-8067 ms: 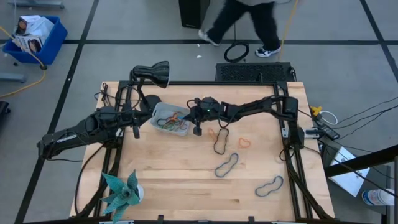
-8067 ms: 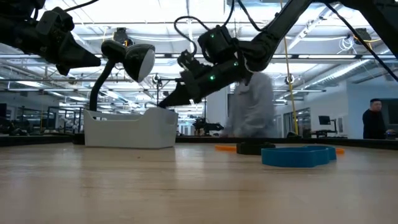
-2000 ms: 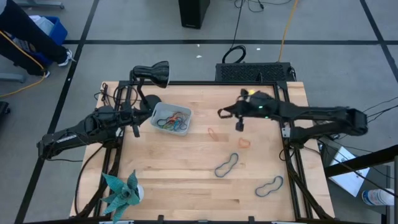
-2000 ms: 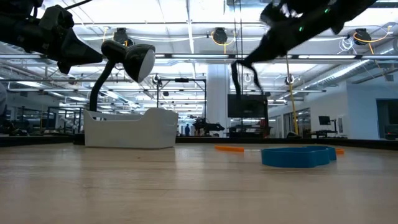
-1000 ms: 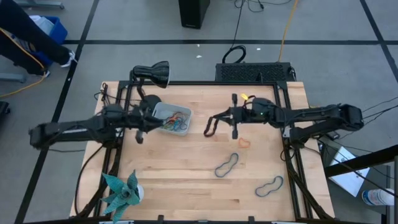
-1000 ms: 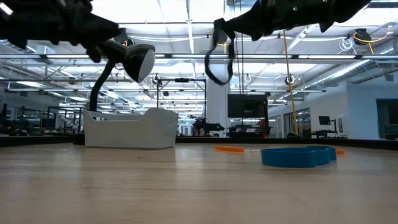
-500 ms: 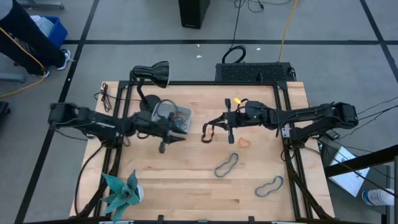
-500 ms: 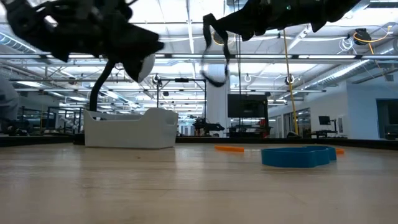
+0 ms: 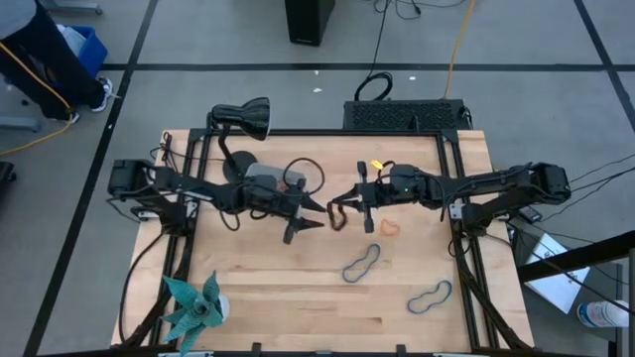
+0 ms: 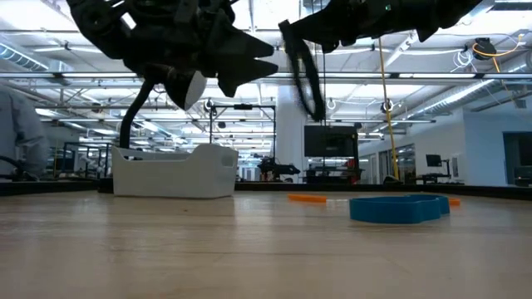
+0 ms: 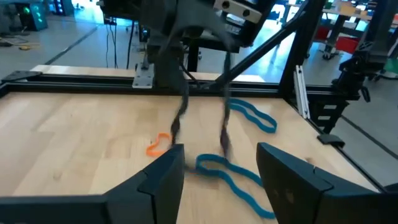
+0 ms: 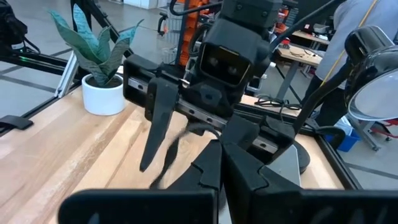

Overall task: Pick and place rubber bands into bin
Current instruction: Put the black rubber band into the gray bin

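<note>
My right gripper (image 9: pixel 347 209) is shut on a dark rubber band (image 10: pixel 308 81) that hangs high over the table's middle. My left gripper (image 9: pixel 319 213) stands open right in front of that band, facing the right gripper; the band's two strands (image 11: pixel 181 118) show between its fingers, farther off, and I see no touch. The pale bin (image 10: pixel 174 174) stands at the back left, mostly under the left arm (image 9: pixel 262 175). An orange band (image 9: pixel 390 226) and two blue bands (image 9: pixel 362 263) (image 9: pixel 430 296) lie flat on the wood. My right gripper pinches the dark band's top end (image 10: pixel 293 35) between its two shut fingers. The fingers come about level from the table's right side. The loop hangs slack below them, clear of the table.
A black desk lamp (image 9: pixel 243 117) stands at the back left corner and a potted plant (image 9: pixel 195 303) at the near left. Bare wood lies along the near edge. A person (image 9: pixel 40 45) stands on the floor beyond the table's left.
My left gripper has swept from over the bin toward the table's right, up to the right gripper, and its fingers have spread open. My right gripper has moved up and toward the table's right; the band hanging from it has swung.
</note>
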Controlling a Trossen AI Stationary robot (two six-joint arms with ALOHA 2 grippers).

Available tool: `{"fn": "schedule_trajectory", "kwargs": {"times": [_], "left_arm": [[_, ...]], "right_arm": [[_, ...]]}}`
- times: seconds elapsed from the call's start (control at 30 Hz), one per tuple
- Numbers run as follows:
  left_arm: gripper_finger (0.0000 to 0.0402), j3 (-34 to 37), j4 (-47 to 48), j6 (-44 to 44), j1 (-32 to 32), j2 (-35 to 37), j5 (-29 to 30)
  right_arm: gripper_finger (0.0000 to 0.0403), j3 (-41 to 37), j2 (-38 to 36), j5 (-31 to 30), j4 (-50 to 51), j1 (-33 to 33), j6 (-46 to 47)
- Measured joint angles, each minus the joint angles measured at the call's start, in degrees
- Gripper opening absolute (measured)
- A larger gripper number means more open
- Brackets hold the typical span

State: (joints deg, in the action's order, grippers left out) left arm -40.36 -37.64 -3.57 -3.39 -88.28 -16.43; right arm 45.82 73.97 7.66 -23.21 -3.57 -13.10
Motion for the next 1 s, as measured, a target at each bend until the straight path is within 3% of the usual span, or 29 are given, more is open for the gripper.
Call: {"fn": "schedule_trajectory", "kwargs": {"times": [1.0], "left_arm": [[0.0186,-0.81,-9.75,-1.68,0.91,-0.71,0.02]], "right_arm": [[0.0,-0.02,0.02,-0.07,-0.58,0.0,-0.02]]}}
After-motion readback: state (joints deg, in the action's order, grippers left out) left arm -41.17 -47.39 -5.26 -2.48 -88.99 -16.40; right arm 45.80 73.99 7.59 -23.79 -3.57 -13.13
